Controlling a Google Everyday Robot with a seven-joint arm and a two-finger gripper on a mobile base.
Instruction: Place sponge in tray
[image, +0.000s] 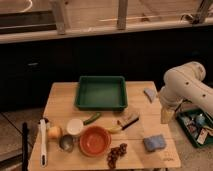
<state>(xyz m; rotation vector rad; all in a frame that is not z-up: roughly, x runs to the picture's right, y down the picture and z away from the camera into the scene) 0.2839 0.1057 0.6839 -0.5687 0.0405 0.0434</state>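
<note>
Cream-white and pointing straight down, the gripper (166, 116) hangs at the right edge of a pale wooden table (60, 100), well above its surface; whether it is clenched or released cannot be told, and nothing shows in its grasp. The arm (186, 82) rises from it to a thick rounded elbow and bends away to the right, out of view. Just in front of the gripper and slightly to the left, the light blue sponge (154, 143) lies flat on the table near the front right corner, apart from the gripper. Behind the gripper, a grey-blue wedge (150, 94) rests by the table's back right edge. To the left lies a tan-and-black brush block (129, 118), and beyond it the dark green tray (101, 106) sits at the back centre, nothing in it. Nearer the front stand an orange bowl (95, 140), a white cup (75, 126) and a cluster of dark grapes (116, 154). A green bin (191, 134) of small items sits off the table to the right. Dark cabinets (100, 55) run behind the table under a light ledge.
</note>
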